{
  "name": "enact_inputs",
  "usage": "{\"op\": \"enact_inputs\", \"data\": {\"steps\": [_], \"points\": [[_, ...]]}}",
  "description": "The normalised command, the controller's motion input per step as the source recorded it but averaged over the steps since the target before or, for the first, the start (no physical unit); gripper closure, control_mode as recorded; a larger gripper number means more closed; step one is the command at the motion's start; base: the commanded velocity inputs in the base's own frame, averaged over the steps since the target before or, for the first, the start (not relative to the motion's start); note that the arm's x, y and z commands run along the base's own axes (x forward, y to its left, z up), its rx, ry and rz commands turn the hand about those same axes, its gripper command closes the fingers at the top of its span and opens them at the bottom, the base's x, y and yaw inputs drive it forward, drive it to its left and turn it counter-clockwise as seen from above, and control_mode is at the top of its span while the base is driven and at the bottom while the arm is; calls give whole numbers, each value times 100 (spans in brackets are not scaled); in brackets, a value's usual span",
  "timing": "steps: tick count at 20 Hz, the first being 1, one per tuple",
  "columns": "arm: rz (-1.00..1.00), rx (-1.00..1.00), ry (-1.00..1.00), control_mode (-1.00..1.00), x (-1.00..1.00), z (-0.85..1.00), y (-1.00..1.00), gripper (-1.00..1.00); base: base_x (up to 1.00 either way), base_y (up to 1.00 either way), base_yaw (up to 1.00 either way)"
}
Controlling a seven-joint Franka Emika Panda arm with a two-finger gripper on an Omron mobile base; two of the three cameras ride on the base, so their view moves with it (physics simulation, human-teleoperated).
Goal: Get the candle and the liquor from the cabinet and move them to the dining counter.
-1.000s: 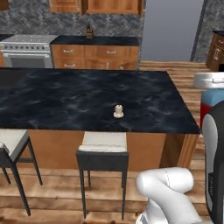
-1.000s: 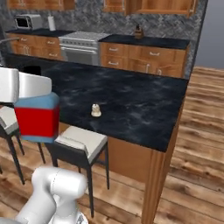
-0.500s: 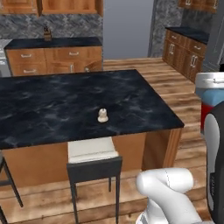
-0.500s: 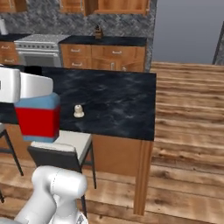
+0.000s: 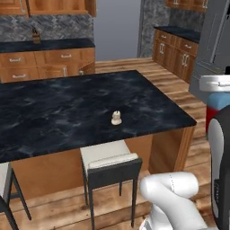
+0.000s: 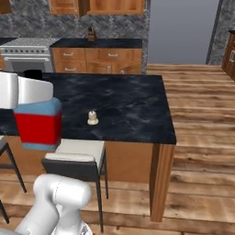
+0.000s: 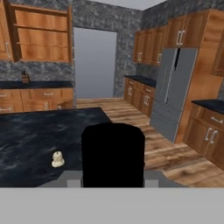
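My gripper [image 6: 33, 92] is shut on the liquor [image 6: 39, 128], a squat bottle with a red body and light blue shoulders, held upright in the air short of the counter's near edge. In the left base view the liquor [image 5: 215, 102] shows at the right edge. Its black cap [image 7: 113, 153] blocks the middle of the hand view. The small cream candle [image 5: 116, 118] stands alone on the dining counter [image 5: 58, 108], a black veined slab. The candle [image 6: 92, 118] is near the counter's front edge, and in the hand view the candle [image 7: 57, 159] sits left of the cap.
Pale-seated stools [image 5: 110, 161] [image 6: 75, 153] are tucked under the counter's near side. A grey fridge [image 7: 175, 87] stands at the right among brown wooden cabinets [image 7: 151, 43]. A stove [image 6: 27, 50] and knife block [image 6: 91, 33] are on the far counter. Wooden floor lies right of the counter.
The base has moved and the whole scene has shifted, bringing the counter's right end and the fridge side into view. The liquor stays in my gripper and the candle stays in place.
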Motion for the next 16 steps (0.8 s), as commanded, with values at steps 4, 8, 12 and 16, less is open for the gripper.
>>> {"op": "enact_inputs", "data": {"steps": [4, 8, 12, 16], "points": [[0, 0, 0, 100, 0, 0, 0, 100, 41, 29, 4], [0, 0, 0, 100, 0, 0, 0, 100, 59, 7, 9], [0, 0, 0, 100, 0, 0, 0, 100, 62, 0, 9], [0, 0, 0, 100, 0, 0, 0, 100, 54, -3, 14]]}}
